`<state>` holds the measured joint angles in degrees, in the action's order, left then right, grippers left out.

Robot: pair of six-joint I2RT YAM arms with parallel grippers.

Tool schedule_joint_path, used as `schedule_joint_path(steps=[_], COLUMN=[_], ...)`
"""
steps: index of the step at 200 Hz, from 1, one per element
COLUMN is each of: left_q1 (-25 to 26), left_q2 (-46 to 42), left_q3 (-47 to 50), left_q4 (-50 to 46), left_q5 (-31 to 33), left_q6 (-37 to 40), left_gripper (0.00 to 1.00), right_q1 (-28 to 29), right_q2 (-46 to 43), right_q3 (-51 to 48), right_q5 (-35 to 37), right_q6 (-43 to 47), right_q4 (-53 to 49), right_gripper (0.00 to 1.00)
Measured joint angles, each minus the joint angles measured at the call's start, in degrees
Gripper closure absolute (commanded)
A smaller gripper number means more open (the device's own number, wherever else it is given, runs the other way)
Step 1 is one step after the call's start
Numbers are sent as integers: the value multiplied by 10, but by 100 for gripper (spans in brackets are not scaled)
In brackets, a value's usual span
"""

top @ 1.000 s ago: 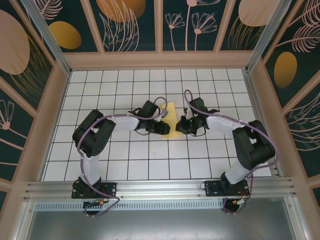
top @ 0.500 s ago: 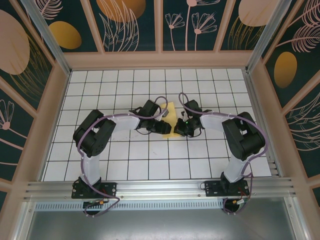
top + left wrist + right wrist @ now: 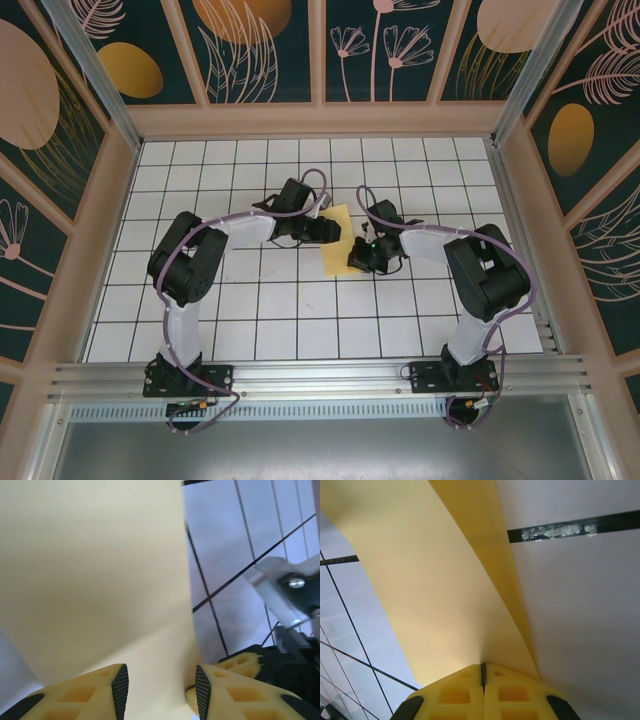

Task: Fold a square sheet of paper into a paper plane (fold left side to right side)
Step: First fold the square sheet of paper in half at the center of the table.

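Top external is showing the sheet (image 3: pixel 338 245) mid-frame, running top to bottom. Right end effector (image 3: pixel 482 667), lower right, is pinching it shut; left end effector (image 3: pixel 161 681), upper left, is straddling it half-open.

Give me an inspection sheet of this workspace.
Surface: white grid table, black lines.
Job's things: square sheet of paper, yellow, curved up between the arms, not lying flat.
Clutter: nothing seen.
Grippers: left gripper jaws apart, paper right in front; right gripper jaws shut on the paper's edge.
Cables: purple cables run along both arms.
Surroundings: wood-framed walls with plant patterns; metal rail at the near edge.
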<state>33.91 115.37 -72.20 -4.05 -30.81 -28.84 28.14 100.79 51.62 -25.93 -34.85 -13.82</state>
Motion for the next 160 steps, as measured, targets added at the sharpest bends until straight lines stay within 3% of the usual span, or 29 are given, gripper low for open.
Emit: schedule_joint_path(steps=[160], left_q1=[7], left_q2=[33], left_q3=[-15], left_q4=[-2], left_q5=[74], left_q6=[-4], left_gripper=[53], right_q1=[0], right_q2=[3], right_q3=[1], right_q5=[2], right_q6=[4], right_q4=[-1], right_gripper=[98])
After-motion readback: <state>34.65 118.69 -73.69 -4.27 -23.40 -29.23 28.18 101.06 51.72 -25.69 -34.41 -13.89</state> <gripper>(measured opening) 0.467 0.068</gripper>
